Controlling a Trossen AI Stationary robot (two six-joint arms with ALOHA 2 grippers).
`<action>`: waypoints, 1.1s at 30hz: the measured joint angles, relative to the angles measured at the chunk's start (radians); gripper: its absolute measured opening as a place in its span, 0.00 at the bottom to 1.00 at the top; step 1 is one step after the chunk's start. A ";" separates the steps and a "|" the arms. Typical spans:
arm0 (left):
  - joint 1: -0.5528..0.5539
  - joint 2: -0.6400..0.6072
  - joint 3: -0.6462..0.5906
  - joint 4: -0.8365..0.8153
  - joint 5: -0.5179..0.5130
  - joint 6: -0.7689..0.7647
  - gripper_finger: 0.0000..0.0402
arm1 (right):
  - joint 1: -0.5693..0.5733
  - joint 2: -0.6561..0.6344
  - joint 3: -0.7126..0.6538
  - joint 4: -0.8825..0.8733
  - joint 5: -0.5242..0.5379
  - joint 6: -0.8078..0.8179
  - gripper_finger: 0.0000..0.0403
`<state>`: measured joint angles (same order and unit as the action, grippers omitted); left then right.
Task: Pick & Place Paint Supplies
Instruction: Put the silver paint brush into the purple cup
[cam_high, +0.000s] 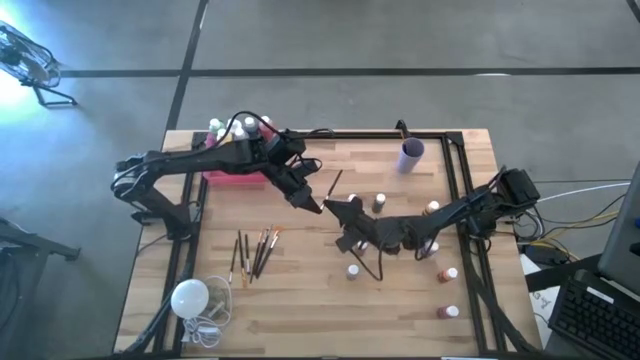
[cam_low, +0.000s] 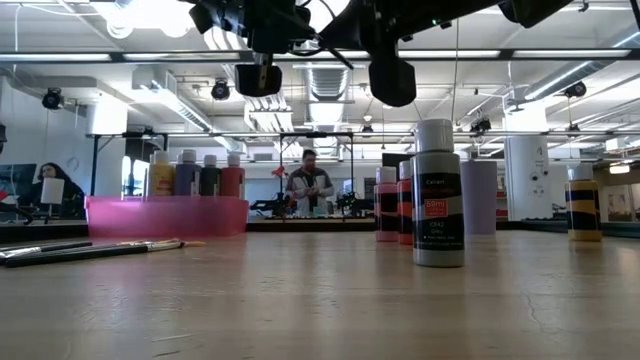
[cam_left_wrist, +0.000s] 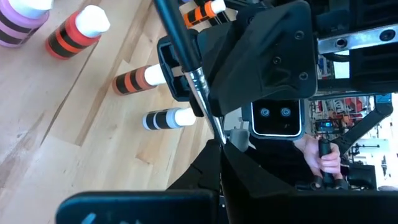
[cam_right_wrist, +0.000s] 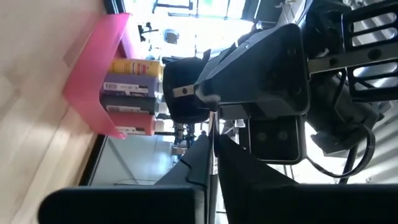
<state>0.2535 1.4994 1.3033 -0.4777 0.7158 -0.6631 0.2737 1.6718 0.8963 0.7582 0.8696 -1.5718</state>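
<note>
Dark-brown and thin, a single paintbrush (cam_left_wrist: 186, 56) hangs in mid-air above the middle of the wooden desk (cam_high: 300, 310), where the two arms meet tip to tip. The left gripper (cam_high: 312, 203) has its fingers closed on one end of the brush; the right gripper (cam_high: 345, 208) faces it with its own fingers pressed together, apparently on the same brush, though the right wrist view does not make that hold certain. The brush looks light and stiff, with a slim, smooth handle likely to swivel or slip in a loose pinch, and soft bristles best left untouched; a hold on the handle near the metal ferrule looks the safest. More paintbrushes (cam_high: 255, 250) lie fanned on the desk toward the left arm's side, near a white bulb (cam_high: 190, 297) with a cord. Small white-capped paint bottles (cam_high: 380, 202) stand scattered on the right arm's side: rigid, probably light, round enough to tip or roll, and best taken across the body below the cap. A pink tray (cam_high: 235, 178) at the far left edge already holds several bottles, and a lilac cup (cam_high: 411, 155) stands near the far edge. Beyond the desk a person (cam_low: 310, 190) stands in the room.
</note>
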 joint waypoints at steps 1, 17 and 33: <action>0.000 0.000 0.000 0.000 0.000 0.000 0.01 | -0.001 0.000 0.000 0.000 0.000 0.005 0.03; -0.011 -0.001 0.000 -0.006 -0.042 0.218 0.21 | -0.008 -0.001 -0.001 0.012 0.075 0.013 0.03; 0.037 -0.019 0.000 -0.233 -0.378 0.444 0.42 | -0.215 -0.338 -0.033 -0.538 -0.046 0.591 0.02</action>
<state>0.2909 1.4800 1.3033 -0.7107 0.3381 -0.2188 0.0591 1.3338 0.8631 0.2205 0.8231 -0.9805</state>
